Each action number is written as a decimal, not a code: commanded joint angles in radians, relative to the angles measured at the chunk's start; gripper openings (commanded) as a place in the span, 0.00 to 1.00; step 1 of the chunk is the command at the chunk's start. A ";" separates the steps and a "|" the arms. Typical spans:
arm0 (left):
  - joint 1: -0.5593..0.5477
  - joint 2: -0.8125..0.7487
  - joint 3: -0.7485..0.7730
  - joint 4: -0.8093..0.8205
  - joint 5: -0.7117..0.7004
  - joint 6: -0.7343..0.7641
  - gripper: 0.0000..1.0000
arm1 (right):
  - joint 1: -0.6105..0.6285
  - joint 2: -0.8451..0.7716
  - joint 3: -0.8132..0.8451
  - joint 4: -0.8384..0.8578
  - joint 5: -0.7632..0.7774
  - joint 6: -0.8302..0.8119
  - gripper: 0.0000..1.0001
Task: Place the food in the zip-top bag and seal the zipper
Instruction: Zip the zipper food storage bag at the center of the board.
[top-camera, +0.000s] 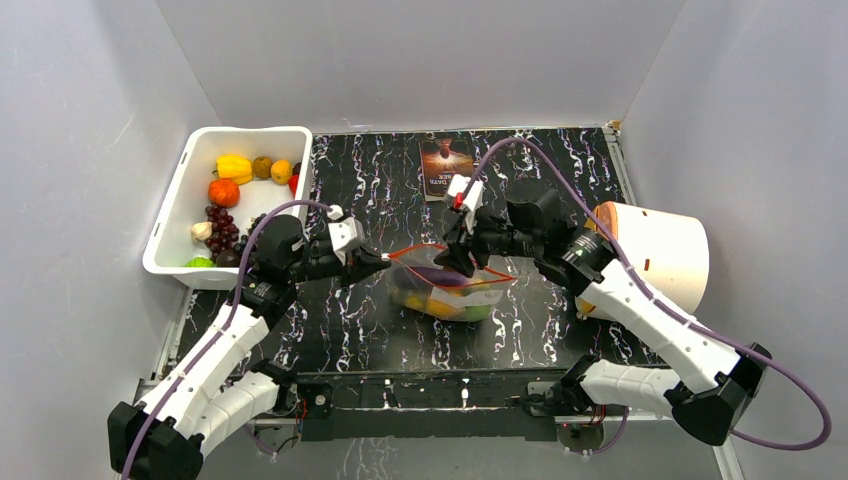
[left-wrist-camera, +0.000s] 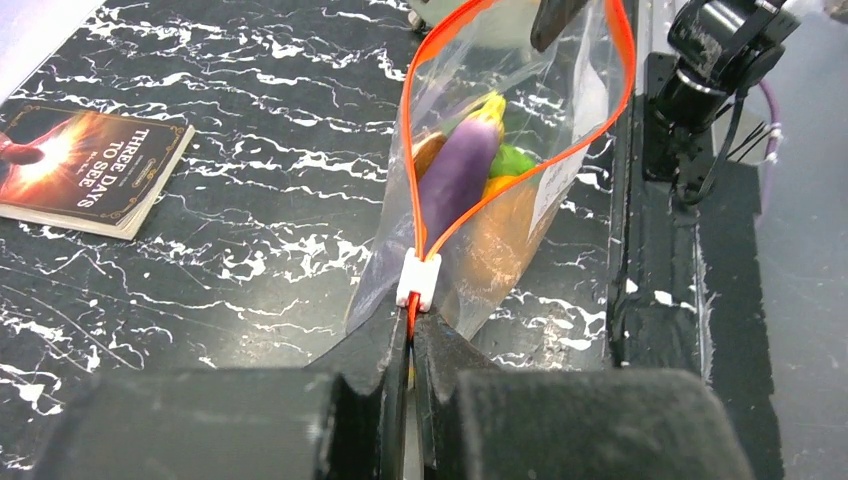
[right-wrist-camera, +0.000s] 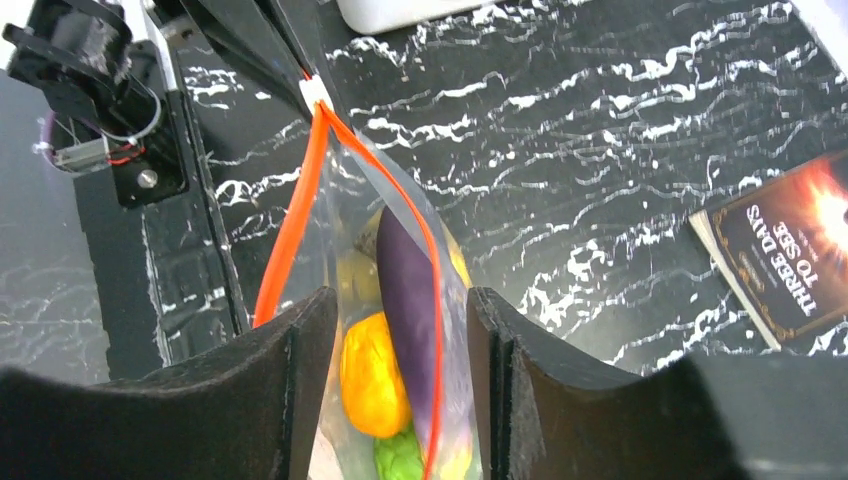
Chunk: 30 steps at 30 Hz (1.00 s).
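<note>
The clear zip-top bag (top-camera: 455, 290) lies mid-table with its mouth gaping. Inside it is food: a purple eggplant (left-wrist-camera: 455, 175), a yellow piece (right-wrist-camera: 370, 375) and a green piece (right-wrist-camera: 400, 455). The red-orange zipper (left-wrist-camera: 520, 180) forms an open loop, and its white slider (left-wrist-camera: 418, 280) sits at the left end. My left gripper (left-wrist-camera: 412, 335) is shut on the zipper strip just behind the slider. My right gripper (right-wrist-camera: 400, 310) is open, one finger on each side of the bag's mouth about midway along it, gripping nothing.
A white tub (top-camera: 170, 215) with several toy fruits stands at the back left. A book (top-camera: 445, 168) lies at the back centre. A white and orange cylinder (top-camera: 660, 255) sits right of the right arm. Purple cables (top-camera: 560, 165) arc above the arms.
</note>
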 joint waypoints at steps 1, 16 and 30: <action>0.002 -0.020 0.008 0.152 0.034 -0.217 0.00 | 0.033 0.033 0.080 0.194 -0.065 0.046 0.50; 0.002 -0.002 -0.025 0.246 0.147 -0.283 0.00 | 0.202 0.197 0.160 0.224 -0.017 -0.053 0.39; 0.002 -0.020 -0.027 0.188 0.158 -0.213 0.00 | 0.234 0.185 0.211 0.165 0.018 -0.168 0.39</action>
